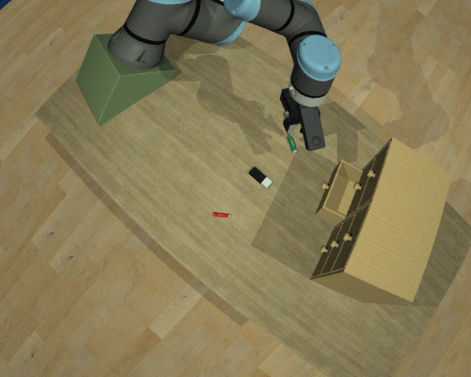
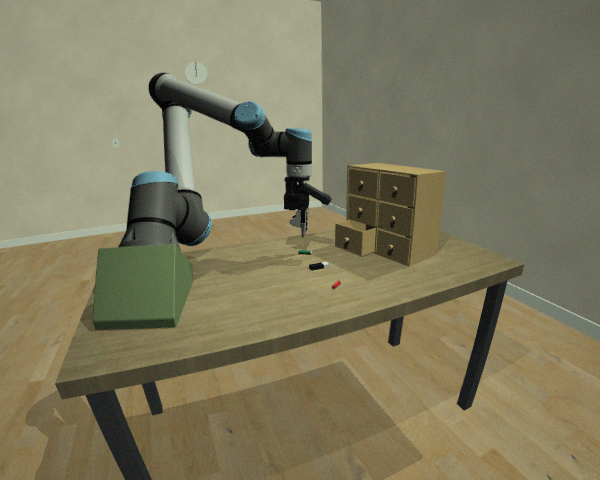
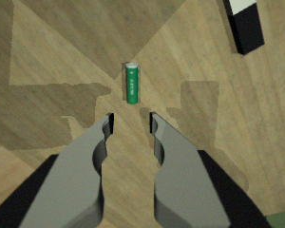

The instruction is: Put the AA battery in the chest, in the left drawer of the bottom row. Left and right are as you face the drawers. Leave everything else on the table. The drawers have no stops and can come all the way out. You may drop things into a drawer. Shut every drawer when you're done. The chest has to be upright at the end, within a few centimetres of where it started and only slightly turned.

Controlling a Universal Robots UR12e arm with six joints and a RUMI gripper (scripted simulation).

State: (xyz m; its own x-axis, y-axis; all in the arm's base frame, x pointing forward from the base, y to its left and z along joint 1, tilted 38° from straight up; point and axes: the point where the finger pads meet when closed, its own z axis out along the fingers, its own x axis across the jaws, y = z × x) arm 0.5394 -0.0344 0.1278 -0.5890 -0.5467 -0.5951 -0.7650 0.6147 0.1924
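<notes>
The green AA battery lies flat on the table; it also shows in the exterior view and in the wrist view. My gripper hangs a little above the table beside the battery, pointing down. Its fingers stand partly open with nothing between them, and the battery lies just beyond the tips. The wooden chest stands upright at the right. Its bottom-left drawer is pulled out and looks empty. The other drawers are shut.
A black and white block lies near the battery. A small red cylinder lies further out. The arm's green base sits at the table's far left.
</notes>
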